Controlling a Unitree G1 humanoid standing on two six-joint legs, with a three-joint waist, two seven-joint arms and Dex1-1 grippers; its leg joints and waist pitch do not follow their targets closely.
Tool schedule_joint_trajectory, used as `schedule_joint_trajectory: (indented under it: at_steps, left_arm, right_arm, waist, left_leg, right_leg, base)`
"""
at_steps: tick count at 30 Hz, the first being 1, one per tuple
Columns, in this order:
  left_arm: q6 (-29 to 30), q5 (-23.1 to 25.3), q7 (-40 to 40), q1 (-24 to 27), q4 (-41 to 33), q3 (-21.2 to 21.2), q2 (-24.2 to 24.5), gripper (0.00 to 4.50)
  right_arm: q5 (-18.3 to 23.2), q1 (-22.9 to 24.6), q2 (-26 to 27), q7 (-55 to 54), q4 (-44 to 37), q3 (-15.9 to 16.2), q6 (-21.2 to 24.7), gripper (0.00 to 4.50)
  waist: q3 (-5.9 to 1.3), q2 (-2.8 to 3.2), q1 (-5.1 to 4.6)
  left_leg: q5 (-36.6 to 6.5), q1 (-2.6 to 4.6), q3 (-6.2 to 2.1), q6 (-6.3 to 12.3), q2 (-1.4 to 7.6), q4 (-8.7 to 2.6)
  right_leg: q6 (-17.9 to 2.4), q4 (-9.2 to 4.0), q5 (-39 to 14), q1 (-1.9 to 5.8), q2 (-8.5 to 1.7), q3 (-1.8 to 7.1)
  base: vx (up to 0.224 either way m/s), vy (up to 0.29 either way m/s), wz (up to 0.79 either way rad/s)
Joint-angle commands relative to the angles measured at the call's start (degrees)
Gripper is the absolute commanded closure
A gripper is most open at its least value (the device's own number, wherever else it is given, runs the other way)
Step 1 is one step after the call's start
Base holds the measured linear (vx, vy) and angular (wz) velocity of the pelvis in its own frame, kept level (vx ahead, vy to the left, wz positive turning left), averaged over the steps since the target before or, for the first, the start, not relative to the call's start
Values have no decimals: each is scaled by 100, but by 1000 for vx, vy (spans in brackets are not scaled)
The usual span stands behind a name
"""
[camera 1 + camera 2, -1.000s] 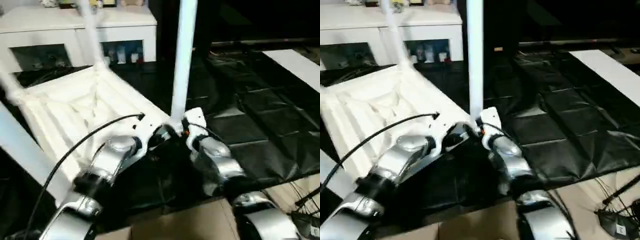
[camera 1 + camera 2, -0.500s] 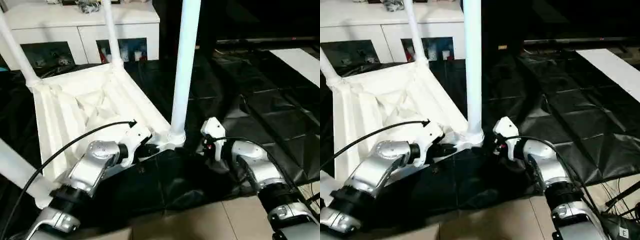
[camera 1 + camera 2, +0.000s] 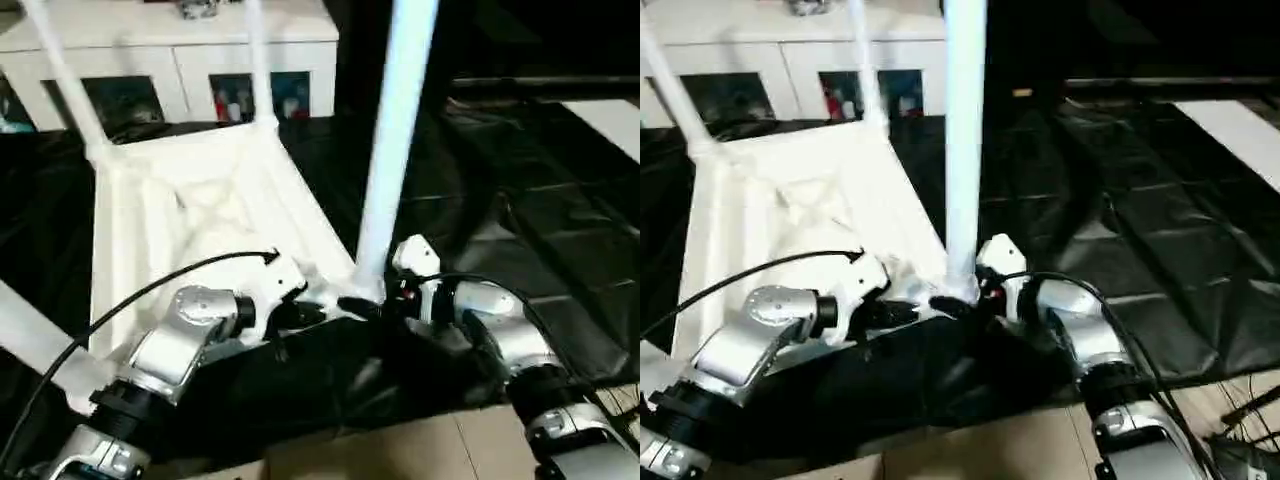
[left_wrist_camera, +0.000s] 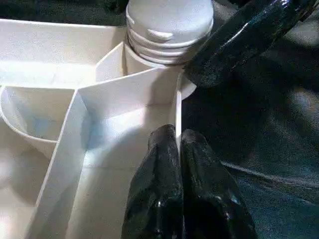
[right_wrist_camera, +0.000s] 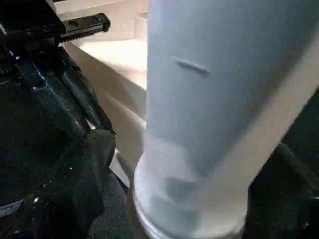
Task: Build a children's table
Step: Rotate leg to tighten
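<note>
Right pincer (image 3: 378, 303) back at leg (image 3: 395, 150) base; cabinet (image 3: 190, 50) behind.

One white table top (image 3: 190, 210) lies upside down on the black floor sheet (image 3: 560, 230). Four white tube legs show on it: one at the near right corner (image 3: 395, 140), two at the far corners, left (image 3: 62, 75) and right (image 3: 258, 60), and one at the near left corner (image 3: 35, 335). Two grippers work there, the left gripper (image 4: 179, 144) and the right gripper (image 3: 375, 305). One white cabinet (image 3: 160, 50) stands at the far side, with two glass doors.
</note>
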Motion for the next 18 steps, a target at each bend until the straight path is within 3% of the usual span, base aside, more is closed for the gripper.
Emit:
schedule_joint_trajectory:
  at_steps: [1,9,18]
  left_arm:
    - [-29,-190,-172,1,-108,-89,-77,450]
    - [32,-175,-188,24,-149,-84,-53,450]
    - [58,-149,-228,28,-122,-95,-17,450]
  right_arm:
    - [-61,-89,-36,53,34,43,29,60]
    - [-58,-156,-32,61,136,16,34,130]
    - [-65,-168,-73,114,186,-21,-28,174]
  waist:
    - [-311,-16,-35]
    - [-313,-8,-30]
    - [-324,-19,-17]
  left_leg:
    - [-1237,62,9,471,157,-387]
    - [-1251,69,5,424,161,-386]
    - [-1121,67,9,487,155,-366]
  right_leg:
    - [-1484,-280,-873,305,-196,180]
    - [-1453,-281,-956,306,-197,179]
    - [-1491,-260,-829,318,-198,177]
  base:
    - [0,0,0]
    - [0,0,0]
    - [0,0,0]
